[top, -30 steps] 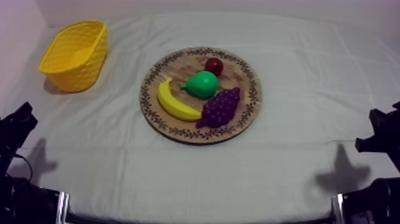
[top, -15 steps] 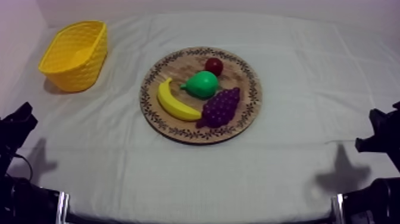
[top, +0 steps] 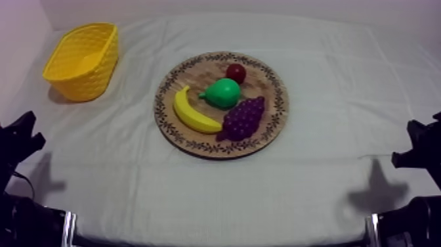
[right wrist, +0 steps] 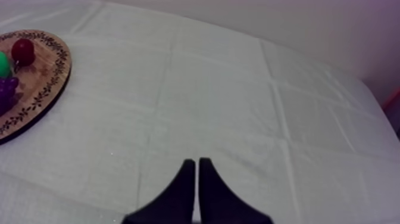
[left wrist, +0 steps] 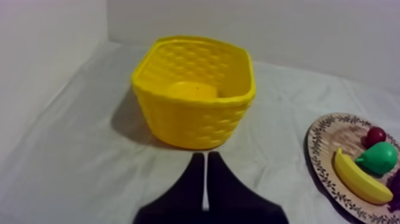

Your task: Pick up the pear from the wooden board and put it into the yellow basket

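The green pear point(top: 223, 92) lies in the middle of the round wooden board point(top: 270, 125), between the banana point(top: 192, 113), the purple grapes point(top: 244, 117) and the small red fruit point(top: 236, 73). The yellow basket point(top: 83, 60) stands empty at the far left. My left gripper point(top: 23, 134) is held up at the left edge; in the left wrist view its fingers point(left wrist: 205, 170) lie together as a wedge, shut on nothing, just short of the basket point(left wrist: 196, 89), with the pear point(left wrist: 378, 158) off on the board. My right gripper point(top: 420, 141) rests at the right edge, shut point(right wrist: 193, 170) over bare cloth.
Grey-white cloth covers the table point(top: 341, 79), with wide free room between the board and each arm. A wall closes the far side behind the basket. The board's rim point(right wrist: 41, 98) lies well off from my right gripper.
My left gripper has shifted slightly at the left edge. The fruit, board, basket and right arm have not moved.
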